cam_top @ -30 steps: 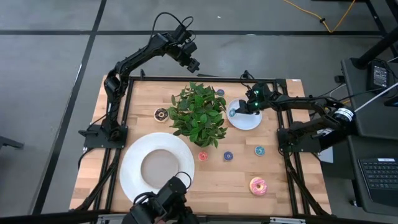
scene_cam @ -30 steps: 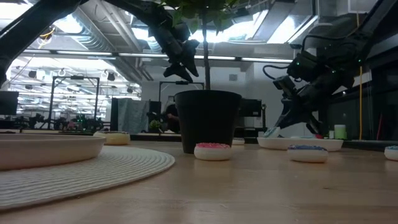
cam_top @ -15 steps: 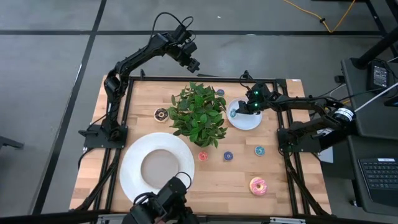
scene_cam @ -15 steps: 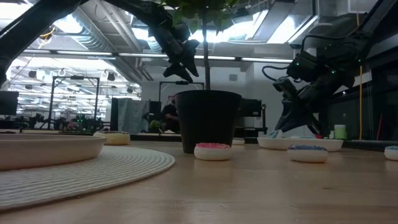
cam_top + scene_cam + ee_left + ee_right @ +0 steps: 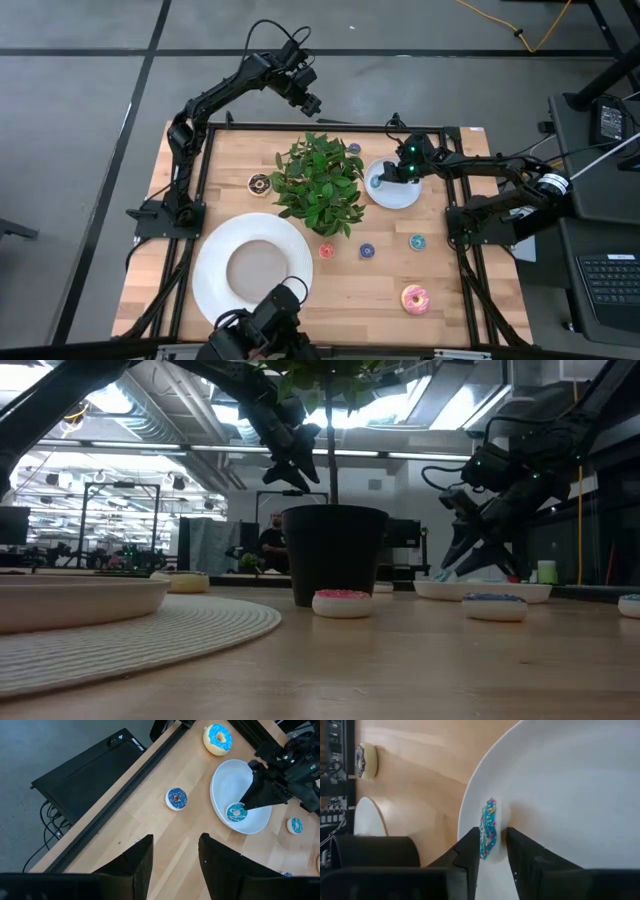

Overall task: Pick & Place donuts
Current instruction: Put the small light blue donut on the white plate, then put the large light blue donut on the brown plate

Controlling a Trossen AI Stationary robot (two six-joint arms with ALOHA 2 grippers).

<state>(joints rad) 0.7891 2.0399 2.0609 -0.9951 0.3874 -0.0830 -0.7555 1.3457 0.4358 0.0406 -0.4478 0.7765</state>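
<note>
We judged the step in hand to be the setting-down of a small teal donut [image 5: 236,813] in the small white plate [image 5: 227,780] beside the potted plant [image 5: 320,184]: the right tool [image 5: 492,854] stood low over the plate with its fingers a little apart on either side of the donut, which lay near the plate's rim. Whether they gripped it we could not tell. The left tool [image 5: 172,851] hung open above the worktop's [image 5: 460,310] far edge. The next move, we judged, called for the fingers to part fully and lift straight up without dragging the donut, then travel to another small donut [image 5: 416,241].
</note>
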